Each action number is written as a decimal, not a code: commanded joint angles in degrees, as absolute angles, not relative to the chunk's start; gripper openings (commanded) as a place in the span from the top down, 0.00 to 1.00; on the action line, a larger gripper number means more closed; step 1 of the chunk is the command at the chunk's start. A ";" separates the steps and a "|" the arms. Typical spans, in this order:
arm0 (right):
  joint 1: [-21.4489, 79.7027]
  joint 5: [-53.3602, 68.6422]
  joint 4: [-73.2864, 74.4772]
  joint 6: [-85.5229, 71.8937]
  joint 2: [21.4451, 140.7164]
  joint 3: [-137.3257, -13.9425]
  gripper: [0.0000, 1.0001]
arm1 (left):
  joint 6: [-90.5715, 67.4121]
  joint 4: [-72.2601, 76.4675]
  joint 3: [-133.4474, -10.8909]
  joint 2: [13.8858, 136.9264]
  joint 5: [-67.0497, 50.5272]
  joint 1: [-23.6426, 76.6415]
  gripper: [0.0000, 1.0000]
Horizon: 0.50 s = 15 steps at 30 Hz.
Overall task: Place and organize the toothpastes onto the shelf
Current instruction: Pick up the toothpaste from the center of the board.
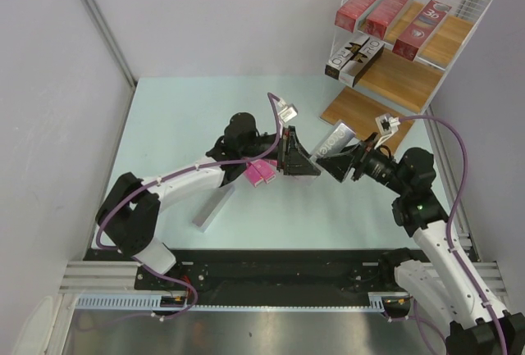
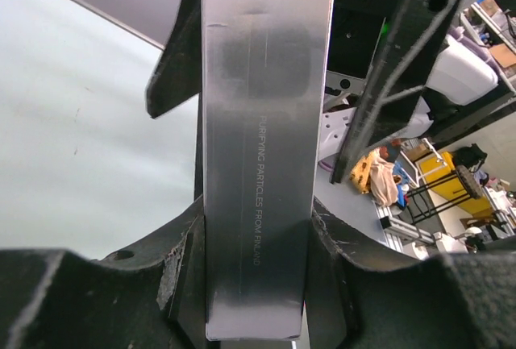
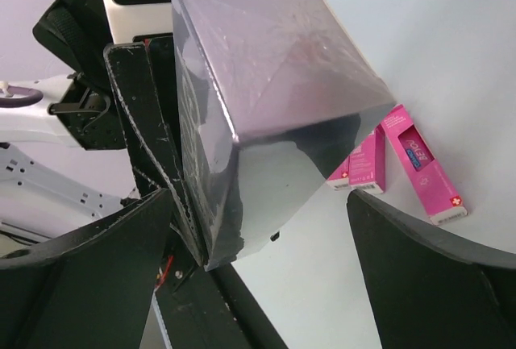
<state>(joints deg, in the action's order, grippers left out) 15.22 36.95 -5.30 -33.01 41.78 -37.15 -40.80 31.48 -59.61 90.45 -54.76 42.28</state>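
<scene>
The left hand [image 1: 302, 161] is clamping one end of a silver-grey toothpaste carton [image 2: 266, 204], holding it above the middle of the counter [image 1: 189, 117], its smooth glossy faces carrying faint print. The right hand [image 3: 258, 252] is gaping wide around the free end, touching nothing. The carton is likely handling light, stiff yet crushable and slick, favouring a pinch across its broad faces.
</scene>
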 commanded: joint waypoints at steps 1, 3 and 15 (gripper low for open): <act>15.64 38.58 -11.59 -34.10 39.38 -36.39 0.19 | -42.89 37.97 -62.40 90.26 -57.57 43.15 0.85; 15.64 39.11 -12.82 -34.63 38.85 -35.69 0.35 | -43.24 38.32 -62.49 90.44 -57.83 43.42 0.84; 16.00 41.04 -17.40 -36.47 39.02 -34.54 0.68 | -41.93 36.92 -62.67 90.79 -58.45 44.38 0.74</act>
<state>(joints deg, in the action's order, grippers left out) 15.38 39.62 -13.15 -37.52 39.22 -34.52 -42.59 36.27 -60.16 91.50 -58.46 43.20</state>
